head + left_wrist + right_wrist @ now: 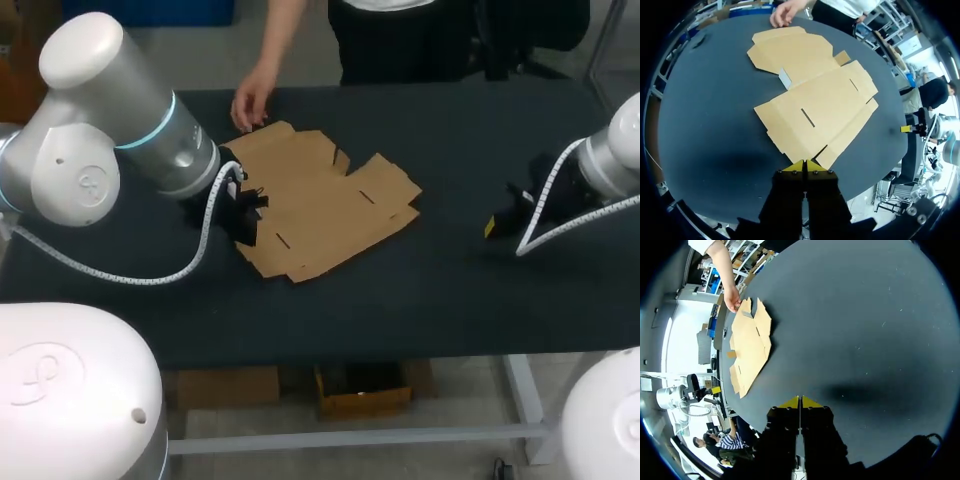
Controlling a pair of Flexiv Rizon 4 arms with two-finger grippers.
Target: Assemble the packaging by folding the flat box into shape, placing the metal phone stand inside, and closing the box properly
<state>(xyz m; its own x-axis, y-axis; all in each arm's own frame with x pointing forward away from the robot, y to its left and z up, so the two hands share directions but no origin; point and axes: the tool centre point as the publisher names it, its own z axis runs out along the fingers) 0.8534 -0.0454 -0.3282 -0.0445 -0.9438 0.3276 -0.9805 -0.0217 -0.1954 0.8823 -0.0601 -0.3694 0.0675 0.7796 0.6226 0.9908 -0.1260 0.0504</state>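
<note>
The flat brown cardboard box [320, 200] lies unfolded on the black table [450, 290], left of centre. My left gripper [247, 220] hovers at its near-left edge, and in the left wrist view that gripper [804, 165] is shut and empty at the edge of the cardboard [815, 95]. My right gripper [492, 226] hangs over bare table right of the box. In its own view it [800, 401] is shut and empty, with the cardboard [750, 347] far ahead. A person's hand [250, 103] touches the box's far-left flap. No metal phone stand is in view.
The person's hand [785, 12] and forearm [722, 270] reach over the table's far edge. Bare black table surface lies all around the cardboard, widest on the right side [470, 130].
</note>
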